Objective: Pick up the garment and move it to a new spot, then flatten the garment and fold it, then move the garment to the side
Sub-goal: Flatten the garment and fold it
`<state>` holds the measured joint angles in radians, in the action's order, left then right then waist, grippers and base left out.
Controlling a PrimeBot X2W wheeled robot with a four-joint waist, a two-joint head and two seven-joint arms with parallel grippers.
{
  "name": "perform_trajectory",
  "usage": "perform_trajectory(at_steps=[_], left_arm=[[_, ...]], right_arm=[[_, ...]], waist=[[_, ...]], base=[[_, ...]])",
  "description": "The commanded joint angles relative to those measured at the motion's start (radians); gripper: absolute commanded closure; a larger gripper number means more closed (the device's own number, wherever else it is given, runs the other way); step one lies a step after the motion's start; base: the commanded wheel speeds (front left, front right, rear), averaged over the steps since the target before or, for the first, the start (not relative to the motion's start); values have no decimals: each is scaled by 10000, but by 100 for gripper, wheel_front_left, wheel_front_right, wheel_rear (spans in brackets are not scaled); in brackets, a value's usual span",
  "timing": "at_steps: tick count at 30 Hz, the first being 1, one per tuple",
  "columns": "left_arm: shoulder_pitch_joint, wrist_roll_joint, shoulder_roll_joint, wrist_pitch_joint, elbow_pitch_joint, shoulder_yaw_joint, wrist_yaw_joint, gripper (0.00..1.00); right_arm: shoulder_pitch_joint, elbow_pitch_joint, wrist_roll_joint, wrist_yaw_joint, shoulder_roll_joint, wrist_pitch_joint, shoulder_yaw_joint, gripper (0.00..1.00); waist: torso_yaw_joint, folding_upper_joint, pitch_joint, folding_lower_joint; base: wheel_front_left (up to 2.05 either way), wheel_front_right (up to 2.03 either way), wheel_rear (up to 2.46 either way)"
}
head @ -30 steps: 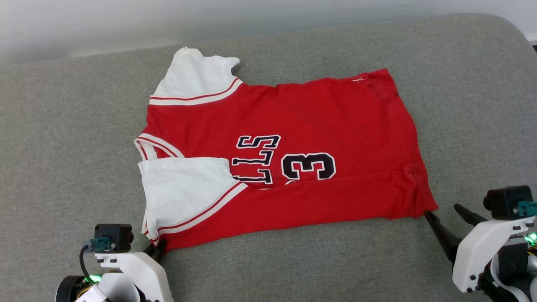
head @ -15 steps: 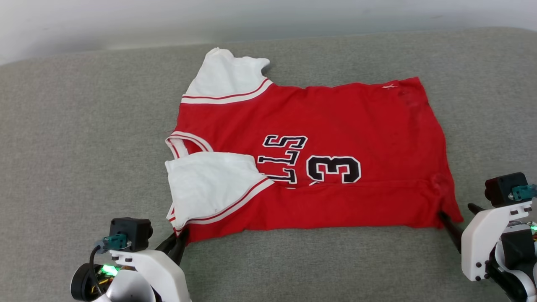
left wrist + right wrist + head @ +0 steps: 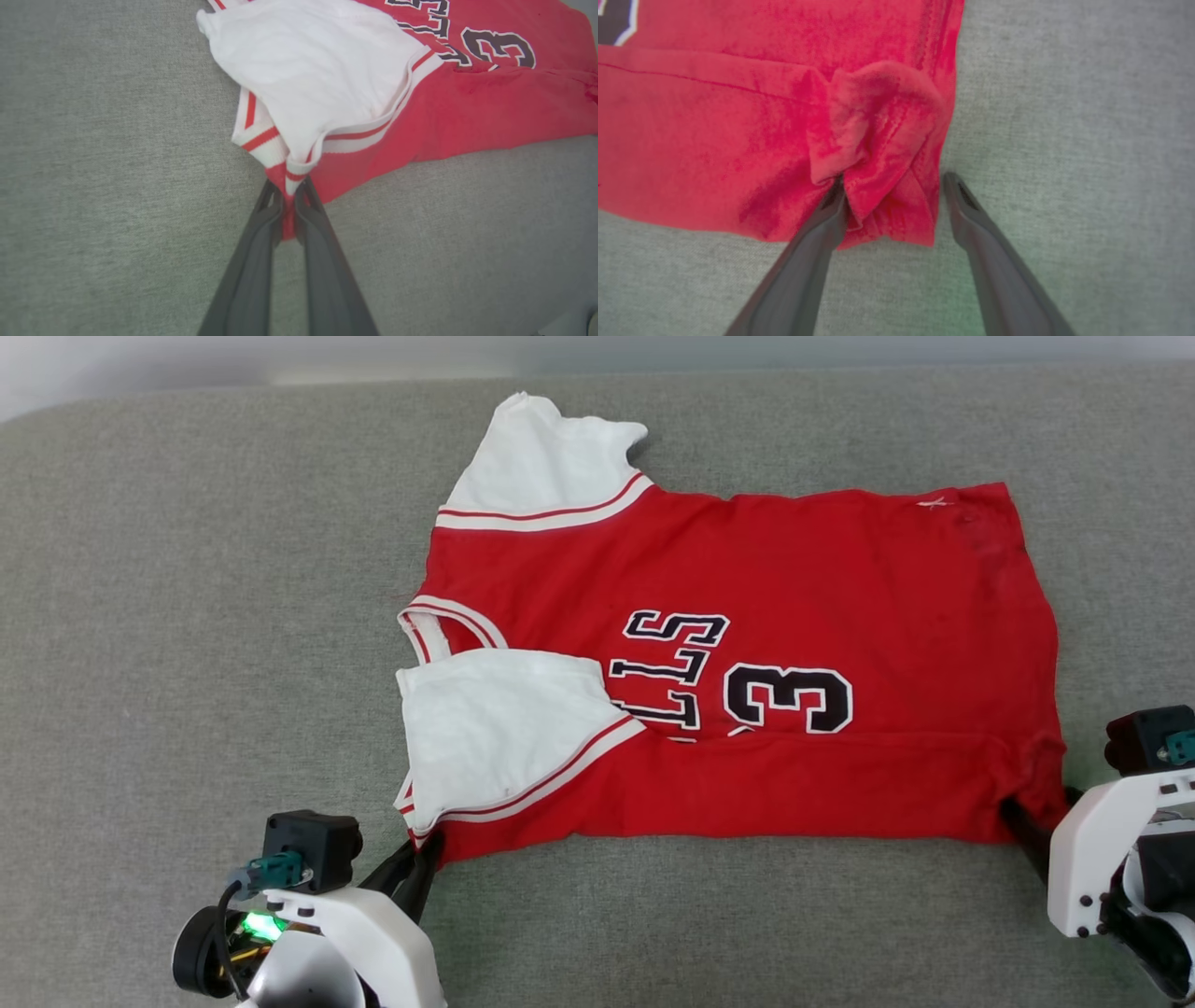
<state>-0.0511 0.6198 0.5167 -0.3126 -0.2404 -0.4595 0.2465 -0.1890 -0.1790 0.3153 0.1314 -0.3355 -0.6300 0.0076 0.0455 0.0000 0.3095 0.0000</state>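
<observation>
The garment (image 3: 747, 588), a red jersey with white sleeves, lies spread sideways on a grey cushioned surface, collar to the left and hem to the right. Its near long edge is folded over, hiding part of the lettering and number. My left gripper (image 3: 425, 859) is shut on the near-left corner, and the left wrist view has its fingers (image 3: 271, 219) pinching the striped sleeve trim (image 3: 287, 179). My right gripper (image 3: 895, 184) is open at the near-right hem corner (image 3: 1041, 775), with bunched red cloth (image 3: 878, 140) between its spread fingers.
The grey cushioned surface (image 3: 187, 616) stretches wide to the left and along the front. Its rounded back edge meets a pale wall (image 3: 140, 364) at the top.
The head camera has shifted, so the whole picture sits further right. My right gripper has come in around the hem corner. My left gripper stays at the sleeve corner.
</observation>
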Motion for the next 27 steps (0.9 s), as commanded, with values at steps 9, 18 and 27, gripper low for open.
perform_trajectory(at_steps=[9,18,27], left_arm=[[-62,40,113,-59,350,-147,-227,100],[721,163,510,-117,767,-157,-162,100],[1662,235,887,-225,603,-385,-151,100]], right_arm=[[591,-940,424,-18,71,-309,41,100],[1045,145,985,-16,-470,-369,-360,100],[2455,1733,1558,-16,-874,-1163,-879,100]], waist=[[47,0,-64,0],[-275,0,-1016,0],[-359,0,-1481,0]], base=[[0,0,0],[0,0,0],[0,0,0]])
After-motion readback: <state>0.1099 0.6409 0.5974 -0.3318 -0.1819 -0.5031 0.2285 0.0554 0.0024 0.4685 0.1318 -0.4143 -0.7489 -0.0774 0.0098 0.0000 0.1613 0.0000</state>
